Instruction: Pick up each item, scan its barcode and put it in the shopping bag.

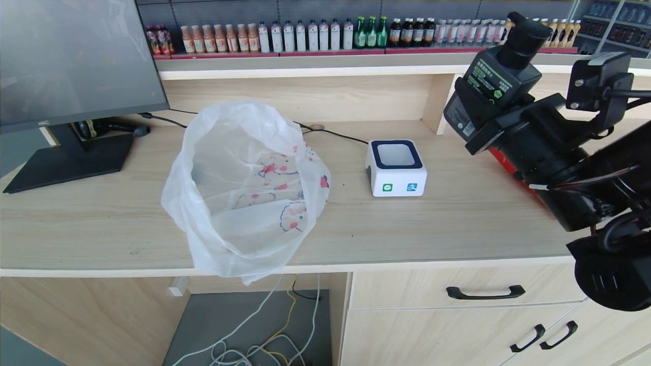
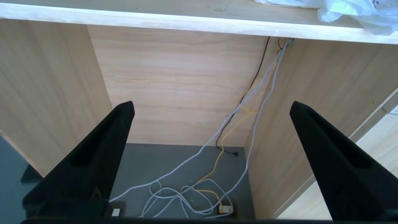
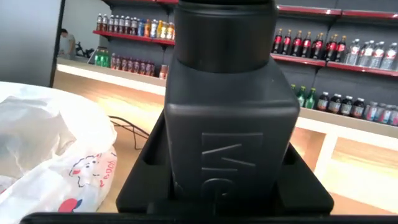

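Note:
My right gripper (image 1: 496, 114) is shut on a black pump bottle (image 1: 496, 81) with a green label, held up in the air at the right of the counter, to the right of and above the white barcode scanner (image 1: 395, 168). The same black pump bottle (image 3: 230, 106) stands between the right gripper's fingers (image 3: 140, 180) in the right wrist view. The clear shopping bag (image 1: 246, 188) with a red cartoon print stands open on the counter's middle left, and its edge (image 3: 53, 155) shows beside the bottle. My left gripper (image 2: 211, 155) is held open in front of the counter, above loose cables.
A monitor (image 1: 71, 56) on a black stand sits at the back left. A black cable (image 1: 335, 133) runs behind the scanner. Drawers (image 1: 483, 292) sit under the counter at right. Shelves of drink bottles (image 1: 356, 33) line the back wall. Something red (image 1: 501, 157) lies beneath my right arm.

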Tool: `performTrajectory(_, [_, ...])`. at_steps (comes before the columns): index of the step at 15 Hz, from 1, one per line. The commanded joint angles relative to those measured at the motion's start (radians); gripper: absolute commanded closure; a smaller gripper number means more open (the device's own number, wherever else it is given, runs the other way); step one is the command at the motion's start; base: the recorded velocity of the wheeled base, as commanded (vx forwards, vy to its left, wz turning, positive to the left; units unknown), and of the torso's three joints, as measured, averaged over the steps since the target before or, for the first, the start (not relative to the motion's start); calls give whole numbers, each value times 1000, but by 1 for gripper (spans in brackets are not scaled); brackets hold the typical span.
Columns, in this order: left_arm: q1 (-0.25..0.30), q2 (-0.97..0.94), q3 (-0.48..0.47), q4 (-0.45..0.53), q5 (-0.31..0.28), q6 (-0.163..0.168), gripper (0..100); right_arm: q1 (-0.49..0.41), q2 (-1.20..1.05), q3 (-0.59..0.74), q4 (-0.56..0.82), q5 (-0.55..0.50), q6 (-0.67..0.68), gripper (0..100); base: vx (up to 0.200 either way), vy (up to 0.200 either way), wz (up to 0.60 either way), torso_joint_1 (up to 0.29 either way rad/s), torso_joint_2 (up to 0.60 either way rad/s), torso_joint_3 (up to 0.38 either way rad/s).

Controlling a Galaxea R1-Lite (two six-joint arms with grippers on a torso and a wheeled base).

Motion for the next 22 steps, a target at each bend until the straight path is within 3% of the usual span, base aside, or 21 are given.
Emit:
performTrajectory(1, [-1,0,0,0,0,1,0,28,-10,58,1,-9,11,100,0,0,0,0,0,0])
performTrajectory(22, [-1,0,0,0,0,-1,0,40,-2,86,1,-16,37,100,0,200,0,2,2,1])
